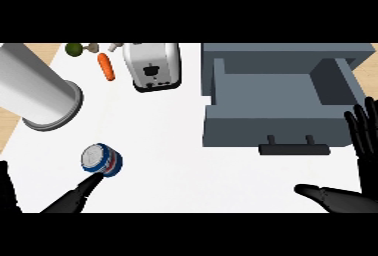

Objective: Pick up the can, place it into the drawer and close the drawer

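Blue can (100, 159) just beyond left hand (74, 198) fingertips.

Both hands are showing a uniform matte black finish. The left hand (74, 199) and right hand (347, 197) are presenting slender, tapered fingers (363, 131).

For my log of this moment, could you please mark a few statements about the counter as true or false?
1. The drawer is open. True.
2. The can lies inside the drawer. False: it stands on the counter, left of the drawer.
3. The left hand is curled round the can. False: its finger points at the can from below.
4. A carrot lies left of the toaster. True.
5. The right hand is open by the drawer's right side. True.
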